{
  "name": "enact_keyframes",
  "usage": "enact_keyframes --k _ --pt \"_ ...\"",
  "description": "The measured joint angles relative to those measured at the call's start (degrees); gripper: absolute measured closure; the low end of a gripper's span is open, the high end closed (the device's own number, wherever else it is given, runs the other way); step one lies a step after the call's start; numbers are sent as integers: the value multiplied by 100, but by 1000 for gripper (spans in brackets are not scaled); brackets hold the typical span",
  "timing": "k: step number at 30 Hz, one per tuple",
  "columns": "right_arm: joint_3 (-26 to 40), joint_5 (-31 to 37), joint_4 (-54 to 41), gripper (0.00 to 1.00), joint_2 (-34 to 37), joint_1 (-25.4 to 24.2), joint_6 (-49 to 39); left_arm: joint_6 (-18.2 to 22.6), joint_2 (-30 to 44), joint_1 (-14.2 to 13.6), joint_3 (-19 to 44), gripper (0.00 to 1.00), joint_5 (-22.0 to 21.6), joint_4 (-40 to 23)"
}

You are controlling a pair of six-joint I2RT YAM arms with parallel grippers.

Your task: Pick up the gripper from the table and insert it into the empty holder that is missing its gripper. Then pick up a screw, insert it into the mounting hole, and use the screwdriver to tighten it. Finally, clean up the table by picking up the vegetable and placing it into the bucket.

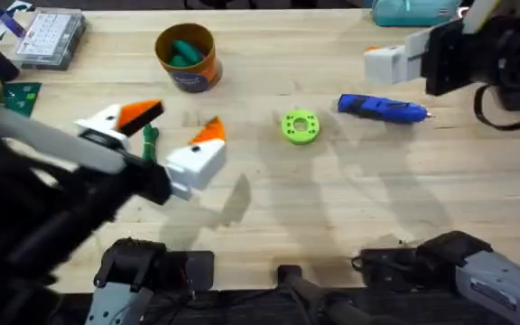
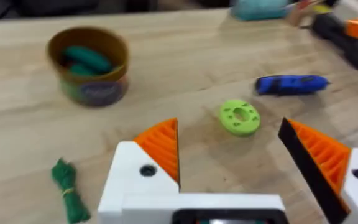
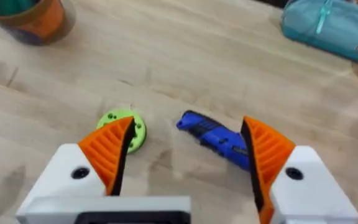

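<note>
Short of the bucket (image 1: 186,56), on the side toward the arms' bases, the vegetable (image 1: 149,140) lies flat on the table (image 1: 332,217). The left gripper (image 1: 181,122) hangs over it, fingers spread and holding nothing. From the left wrist the vegetable sits just outside one finger, so the grip probably needs re-centring. Well to the bucket's right, the right gripper (image 1: 373,59) waits open near the screwdriver (image 1: 382,108), likely keeping clear.
</note>
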Motion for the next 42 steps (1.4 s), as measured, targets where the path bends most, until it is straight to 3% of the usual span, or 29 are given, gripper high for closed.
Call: enact_keyframes --k 9,16,19,29,42 --pt "0 -11 -449 6 0 0 97 77 2003 511 1500 16 -863 -1755" --pt "0 -11 -468 6 0 0 112 78 3067 1266 1681 14 -1224 -1987" --pt "0 -11 -470 6 0 0 112 74 3258 1461 1681 14 -1253 -1961" --pt "0 -11 -563 7 0 0 112 249 3585 1495 1697 14 -1502 -1892" --pt "0 -11 -574 7 0 0 114 336 5515 1495 1714 15 -1973 -1386"
